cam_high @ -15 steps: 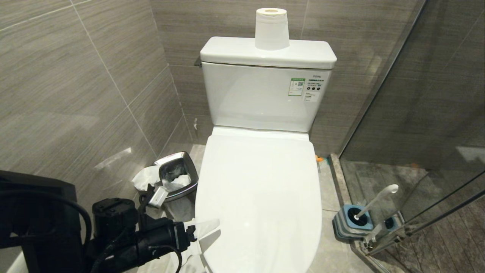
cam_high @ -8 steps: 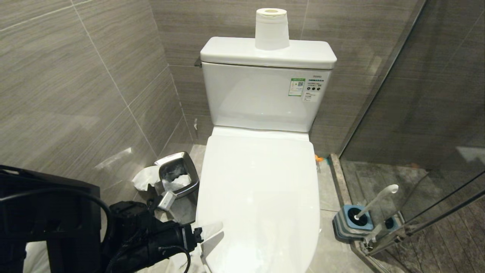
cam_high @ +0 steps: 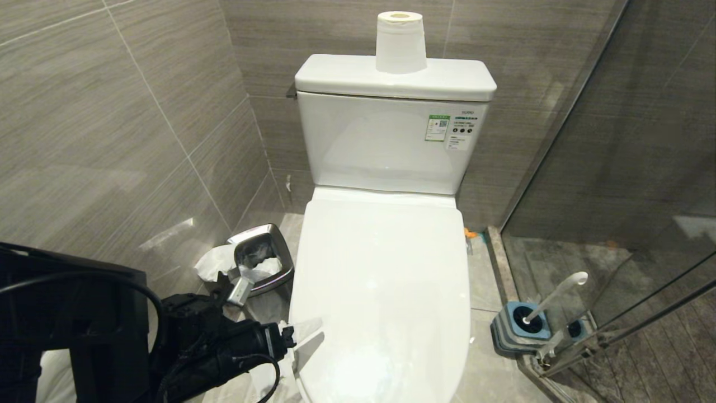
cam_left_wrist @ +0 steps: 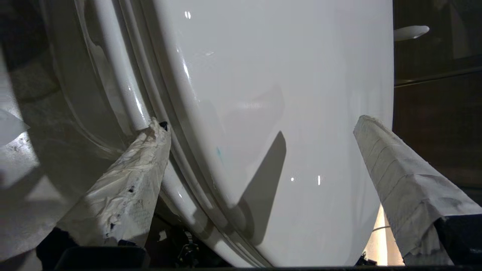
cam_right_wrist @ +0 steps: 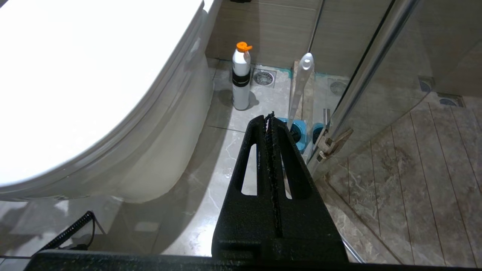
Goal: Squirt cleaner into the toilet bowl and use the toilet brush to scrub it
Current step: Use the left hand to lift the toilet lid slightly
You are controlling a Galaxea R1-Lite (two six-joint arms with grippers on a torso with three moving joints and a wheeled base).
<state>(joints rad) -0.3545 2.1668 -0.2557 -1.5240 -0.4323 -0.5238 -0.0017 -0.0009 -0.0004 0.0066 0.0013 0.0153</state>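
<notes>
The toilet bowl (cam_high: 380,280) stands in the middle with its white lid down. My left gripper (cam_high: 312,334) is at the lid's front left edge, open. Its paper-wrapped fingers (cam_left_wrist: 135,180) straddle that edge: one lies by the rim under the lid (cam_left_wrist: 263,75), the other over the lid's top. The toilet brush (cam_high: 554,296) stands in its blue-and-grey holder (cam_high: 520,327) on the floor to the right. The cleaner (cam_right_wrist: 241,77), a white bottle with an orange top, stands on the floor beside the toilet. My right gripper (cam_right_wrist: 269,118) hangs shut and empty above the floor, near the brush handle (cam_right_wrist: 301,86).
A steel bin (cam_high: 260,260) with crumpled paper sits left of the toilet, just behind my left arm. A paper roll (cam_high: 400,42) stands on the cistern. A glass shower door (cam_high: 615,196) and its metal frame close off the right side. Tiled wall on the left.
My left arm has shifted slightly rightward, toward the toilet. Its open fingers stay at the lid's front left edge. Nothing else has moved.
</notes>
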